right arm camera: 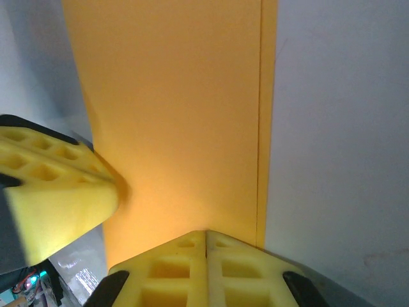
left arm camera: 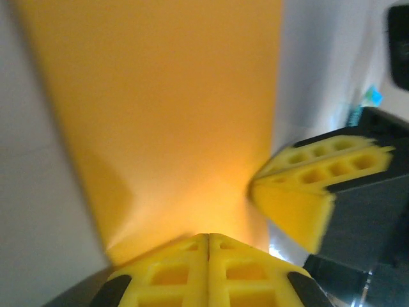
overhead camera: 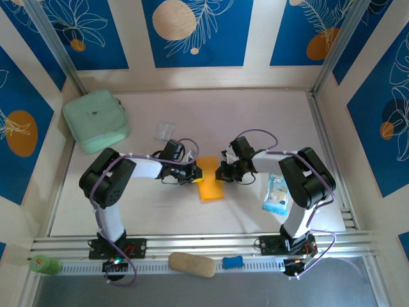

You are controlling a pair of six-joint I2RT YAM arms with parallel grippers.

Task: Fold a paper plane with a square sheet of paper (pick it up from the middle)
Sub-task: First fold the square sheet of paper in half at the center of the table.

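Observation:
The orange-yellow sheet of paper (overhead camera: 211,185) lies flat on the table between the two arms, folded to a narrow rectangle; no paper plane shape is in view. My left gripper (overhead camera: 195,173) is shut, its tips at the middle of the sheet's left edge. My right gripper (overhead camera: 222,171) is shut too, at the middle of the right edge. In the left wrist view the paper (left arm camera: 172,115) spreads ahead of my shut left gripper (left arm camera: 209,238), with the right gripper's fingers (left arm camera: 307,192) beside it. In the right wrist view the paper (right arm camera: 179,109) shows a folded layer's edge running lengthwise near its right side, ahead of my right gripper (right arm camera: 206,234).
A mint-green pouch (overhead camera: 96,119) sits at the back left and a clear plastic wrapper (overhead camera: 165,131) lies behind the left gripper. A blue-and-white packet (overhead camera: 277,194) lies near the right arm. A tan oval lump (overhead camera: 192,264) and a small blue piece (overhead camera: 232,261) rest on the front rail.

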